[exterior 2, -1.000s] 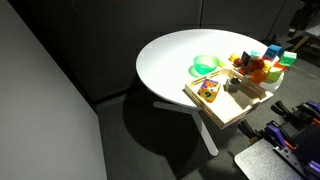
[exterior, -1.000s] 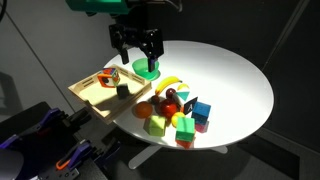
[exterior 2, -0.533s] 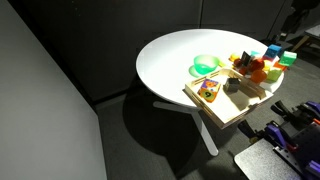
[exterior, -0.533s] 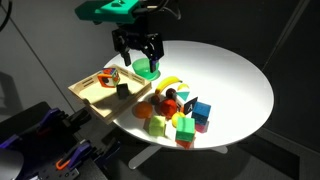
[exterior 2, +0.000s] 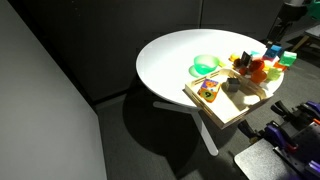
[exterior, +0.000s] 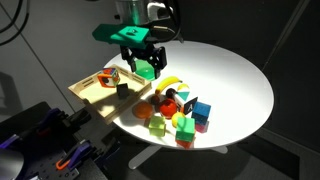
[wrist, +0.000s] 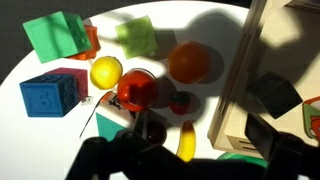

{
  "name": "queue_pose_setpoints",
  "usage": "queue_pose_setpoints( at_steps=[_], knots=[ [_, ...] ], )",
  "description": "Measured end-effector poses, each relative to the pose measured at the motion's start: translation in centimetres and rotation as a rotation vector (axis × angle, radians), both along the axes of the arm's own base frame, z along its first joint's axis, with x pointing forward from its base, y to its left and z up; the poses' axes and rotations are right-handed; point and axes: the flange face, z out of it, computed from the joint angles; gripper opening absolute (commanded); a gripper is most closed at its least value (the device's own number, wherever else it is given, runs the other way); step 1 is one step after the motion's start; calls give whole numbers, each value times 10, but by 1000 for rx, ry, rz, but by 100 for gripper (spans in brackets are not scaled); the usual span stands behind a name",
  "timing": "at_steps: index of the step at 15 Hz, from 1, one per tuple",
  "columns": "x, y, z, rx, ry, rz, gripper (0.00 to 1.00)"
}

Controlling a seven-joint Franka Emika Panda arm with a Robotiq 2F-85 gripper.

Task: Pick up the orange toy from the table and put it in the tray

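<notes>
The orange toy (wrist: 190, 62) is a small plain orange ball on the white table, next to the red rounded toy (wrist: 135, 88) and just outside the wall of the tray (wrist: 233, 95). In an exterior view it (exterior: 146, 111) lies at the near edge of the toy cluster. The light wooden tray (exterior: 88, 92) stands at the table's edge and also shows in an exterior view (exterior 2: 228, 108). My gripper (exterior: 146, 63) hangs open and empty above the table between the tray and the toys. In the wrist view its fingers (wrist: 205, 140) straddle a yellow banana (wrist: 187, 140), short of the orange toy.
The tray holds an orange-and-white blocky toy (exterior: 108, 77) and a dark block (exterior: 123, 89). A green bowl (exterior 2: 206, 65) sits on the table by the tray. Coloured blocks (exterior: 190, 115), a yellow ball (wrist: 106, 71) and green and blue cubes (wrist: 55, 35) crowd around the orange toy.
The gripper has moved lower and a little to the side. The toys and tray have not moved.
</notes>
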Motion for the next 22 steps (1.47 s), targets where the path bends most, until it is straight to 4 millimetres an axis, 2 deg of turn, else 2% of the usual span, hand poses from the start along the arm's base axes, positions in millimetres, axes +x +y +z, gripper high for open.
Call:
queue_pose_setpoints(
  at_steps=[4,12,18,22],
  knots=[
    [1,6,-28,65,33,25,100],
    [6,9,-74,48,59,41,100],
    [4,13,-95,42,91,65,100],
    [3,16,-102,36,110,90,100]
  ],
)
